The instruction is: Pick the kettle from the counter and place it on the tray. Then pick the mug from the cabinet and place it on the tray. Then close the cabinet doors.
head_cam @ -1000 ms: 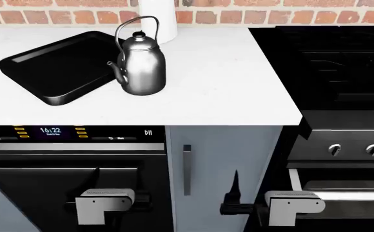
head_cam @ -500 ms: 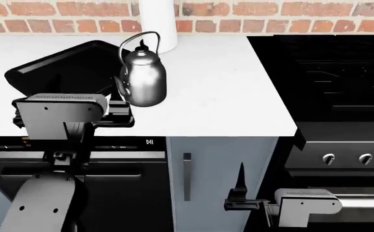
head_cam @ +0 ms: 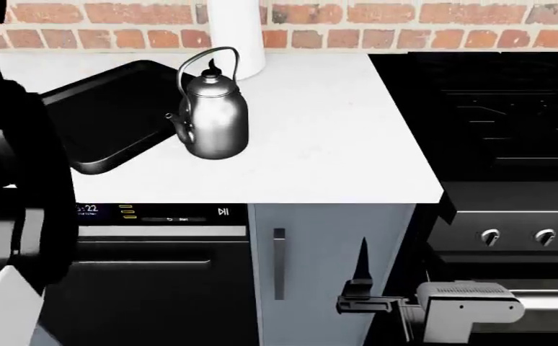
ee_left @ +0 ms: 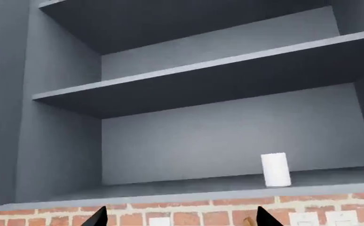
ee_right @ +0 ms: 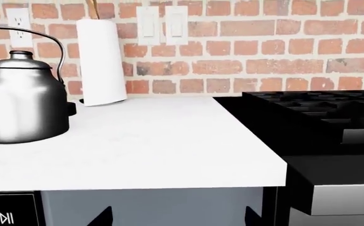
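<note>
Black fingertips of the right hand [head_cam: 361, 285] show nearest in the head view, low in front of the grey cabinet door [head_cam: 327, 252] and below the desk's edge; both fingers stand upright, side by side, and in the right wrist view two dark tips [ee_right: 100, 217] sit well apart at the frame's edge, so this hand is open and holds nothing. The left arm [head_cam: 10, 216] fills the head view's left side as a dark, blurred mass (its hand itself is out of that picture). In the left wrist view two black fingertips [ee_left: 97, 219] stand wide apart with only brick wall between them, so the left hand is open and empty too.

Farther back, on the white desk [head_cam: 327, 144], the silver kettle [head_cam: 212, 115] stands upright, its long axis vertical, the arched handle rising above the knobbed lid. Its short spout points toward the robot's left, at the black tray [head_cam: 106, 122], whose near right rim it touches or almost touches; I cannot tell which. The kettle sits on the desk, not on the tray, well above and to the left of the right hand. Behind it, against the brick wall, a white paper-towel roll [head_cam: 236, 36] stands upright. A black stovetop [head_cam: 491, 108] adjoins the desk on the right.

Highest and farthest, the left wrist view shows the open cabinet [ee_left: 63, 141]: the white mug [ee_left: 275, 169] stands upright on the lowest shelf, its handle not visible, well apart from the left hand's tips.
</note>
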You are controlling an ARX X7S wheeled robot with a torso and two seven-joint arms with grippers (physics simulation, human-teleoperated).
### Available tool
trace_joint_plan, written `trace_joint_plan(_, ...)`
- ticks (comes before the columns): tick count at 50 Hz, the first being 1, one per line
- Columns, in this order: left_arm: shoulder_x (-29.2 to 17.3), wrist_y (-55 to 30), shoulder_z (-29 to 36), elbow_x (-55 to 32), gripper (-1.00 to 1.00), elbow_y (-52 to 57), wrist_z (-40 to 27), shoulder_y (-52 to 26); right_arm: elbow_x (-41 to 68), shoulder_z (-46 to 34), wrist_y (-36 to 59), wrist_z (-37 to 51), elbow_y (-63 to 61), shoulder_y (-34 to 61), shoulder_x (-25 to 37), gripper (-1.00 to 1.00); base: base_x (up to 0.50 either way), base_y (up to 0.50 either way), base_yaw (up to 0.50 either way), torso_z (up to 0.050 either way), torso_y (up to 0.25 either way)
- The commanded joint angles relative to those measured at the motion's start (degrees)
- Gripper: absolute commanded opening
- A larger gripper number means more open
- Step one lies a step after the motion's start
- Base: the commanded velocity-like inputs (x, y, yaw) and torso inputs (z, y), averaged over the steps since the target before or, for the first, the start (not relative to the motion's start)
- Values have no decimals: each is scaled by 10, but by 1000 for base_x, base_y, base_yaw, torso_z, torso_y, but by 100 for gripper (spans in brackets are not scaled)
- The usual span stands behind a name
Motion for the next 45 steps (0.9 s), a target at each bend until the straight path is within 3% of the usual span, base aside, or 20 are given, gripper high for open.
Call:
trace_joint_plan(1, 39, 101, 21, 11, 100, -397, -27, -269, 1, -7, 10, 11, -20, -4, 9, 100, 0, 0, 0, 50, 0)
trace_joint_plan(6, 62, 184, 18, -1, 100, -601, -38, -363, 0, -9, 17, 17, -30, -2, 13, 100, 0, 0, 0, 50, 0)
trace_joint_plan(22, 63, 148, 33, -70, 100, -591, -43, -363, 23, -2, 32, 27, -42, 1, 19, 100, 0, -20, 0, 42, 0)
trace_joint_plan(38, 63, 181, 156, -174, 100, -606, -48, -363, 32, -5, 20, 30, -24, 1, 24, 100, 0, -500, 0, 0, 0)
trace_joint_plan(45, 63, 185, 157, -190, 100, -621, -48, -363, 58, 6, 17, 28, -12, 6, 24, 100, 0, -474, 0, 0, 0)
